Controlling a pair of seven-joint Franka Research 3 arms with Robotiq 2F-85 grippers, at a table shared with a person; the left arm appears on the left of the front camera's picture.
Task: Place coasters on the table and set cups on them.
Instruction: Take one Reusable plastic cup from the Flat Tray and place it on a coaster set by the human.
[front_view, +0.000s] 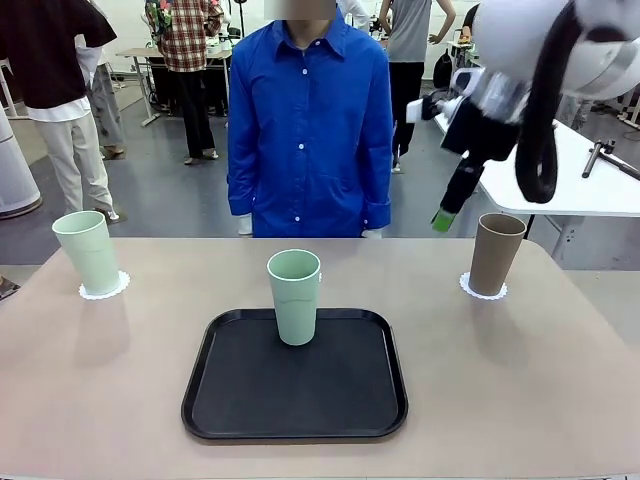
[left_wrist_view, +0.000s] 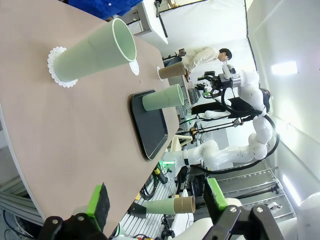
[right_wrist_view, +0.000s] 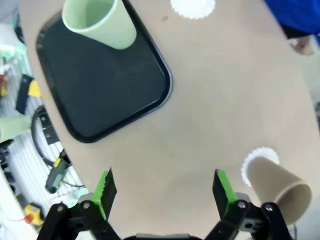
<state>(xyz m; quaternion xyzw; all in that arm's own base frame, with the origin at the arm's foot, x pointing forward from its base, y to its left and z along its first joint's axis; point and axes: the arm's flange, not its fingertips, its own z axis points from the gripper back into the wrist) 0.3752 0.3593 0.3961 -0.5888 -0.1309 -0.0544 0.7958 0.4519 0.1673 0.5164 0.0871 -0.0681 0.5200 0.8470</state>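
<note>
Both grippers are hanging with fingers spread and empty, the left gripper (left_wrist_view: 156, 192) beyond the table's (front_view: 560, 400) left edge, the right gripper (right_wrist_view: 162, 181) above its right side. One mint cup (front_view: 88, 251) is standing on a coaster (front_view: 104, 290) near the far-left corner and the brown cup (front_view: 496, 253) on another coaster (front_view: 483, 291) near the far-right corner. The second mint cup (front_view: 295, 297) is sitting in the black tray (front_view: 295, 390) by the near edge, while a third coaster (right_wrist_view: 192, 7) is lying bare toward the far edge.
</note>
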